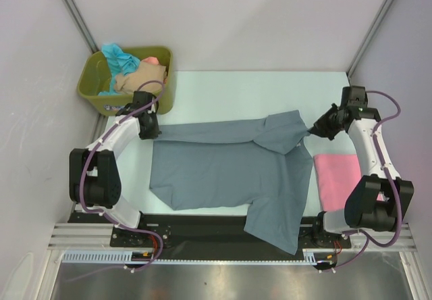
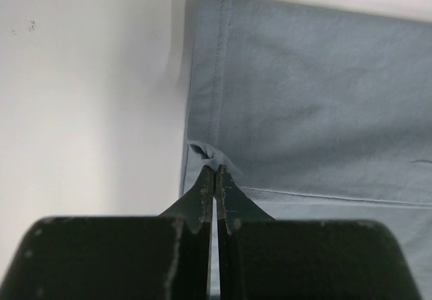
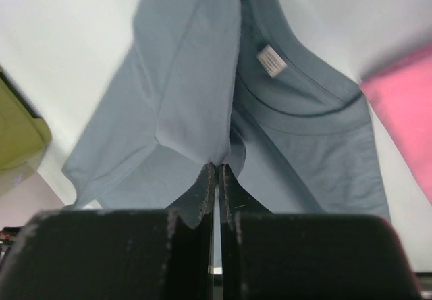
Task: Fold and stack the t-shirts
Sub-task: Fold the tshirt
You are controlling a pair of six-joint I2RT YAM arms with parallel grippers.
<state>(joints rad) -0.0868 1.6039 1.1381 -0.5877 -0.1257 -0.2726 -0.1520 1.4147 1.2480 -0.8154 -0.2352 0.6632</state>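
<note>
Both ends of the grey-blue shirt's (image 1: pixel 223 175) far edge are pinched. The shirt lies spread across the middle of the bench (image 1: pixel 223 87), and its near right corner hangs over the bench's front edge onto the black rail (image 1: pixel 202 229). The left gripper (image 1: pixel 151 132) is clamped on the far left corner just beside the hem stitching; the left wrist view shows a small pucker of cloth caught between the closed tips. The right gripper (image 1: pixel 312 132) is clamped on a fold of cloth at the far right. From there a flap drapes back over the shirt's body, and the right wrist view shows the neckline with a white label (image 3: pixel 272 60) inside it. The pinched edge is raised off the bench. A folded pink shirt (image 1: pixel 337 175) lies flat on the bench just right of the grey-blue one, near the right arm's base. The olive tub (image 1: pixel 86 92) stands at the far left corner, close behind the left gripper. It holds a teal shirt (image 1: pixel 118 57), a beige shirt (image 1: pixel 138 78) and a salmon shirt (image 1: pixel 154 61), bundled together.
</note>
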